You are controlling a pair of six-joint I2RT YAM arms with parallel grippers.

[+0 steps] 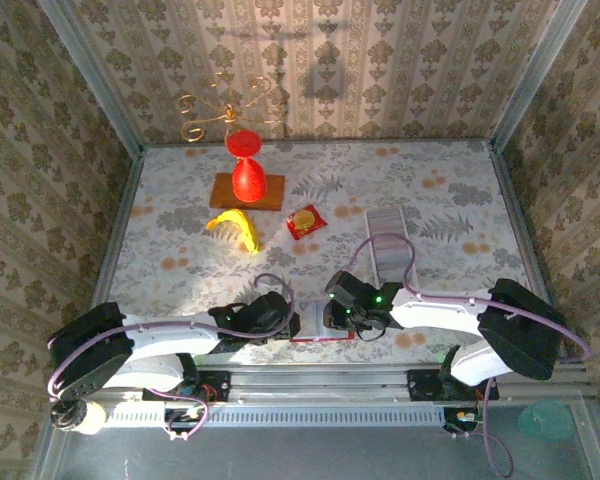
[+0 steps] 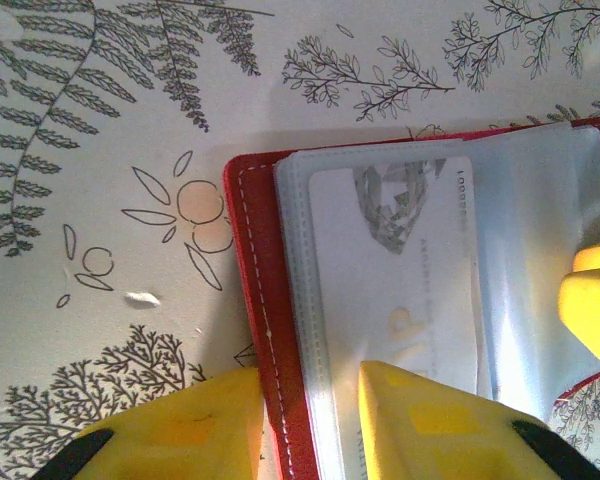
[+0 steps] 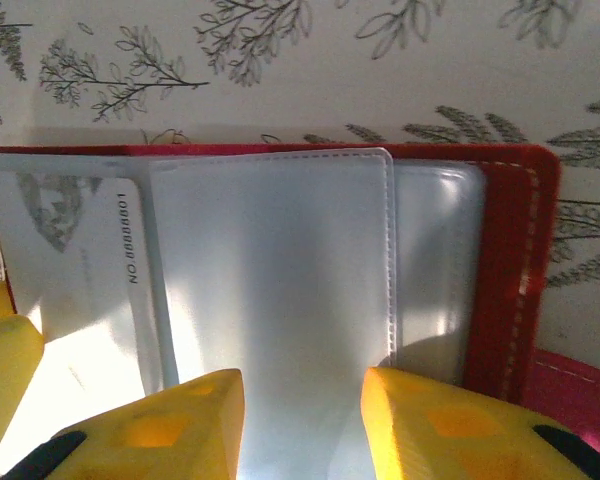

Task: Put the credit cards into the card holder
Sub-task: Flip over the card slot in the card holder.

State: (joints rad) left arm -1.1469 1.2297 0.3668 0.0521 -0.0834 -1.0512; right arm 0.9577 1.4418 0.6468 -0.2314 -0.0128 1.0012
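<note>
The dark-red card holder [image 1: 315,339] lies open at the table's near edge, between both grippers. Its red cover [image 2: 252,250] frames clear sleeves, and one whitish credit card [image 2: 390,280] sits in a sleeve. My left gripper [image 2: 310,372] stands open astride the cover's left edge, one finger on the table and one on the carded sleeve. My right gripper [image 3: 302,378] is open over an empty clear sleeve [image 3: 270,270], beside the same card [image 3: 70,270]. A pale slatted rack lies on the table right of centre.
A red vase [image 1: 245,170] stands on a brown board [image 1: 270,195] at the back, with a gold wire stand [image 1: 225,108] behind it. A yellow banana [image 1: 235,228] and a red sachet [image 1: 304,221] lie mid-table. Patterned walls close three sides.
</note>
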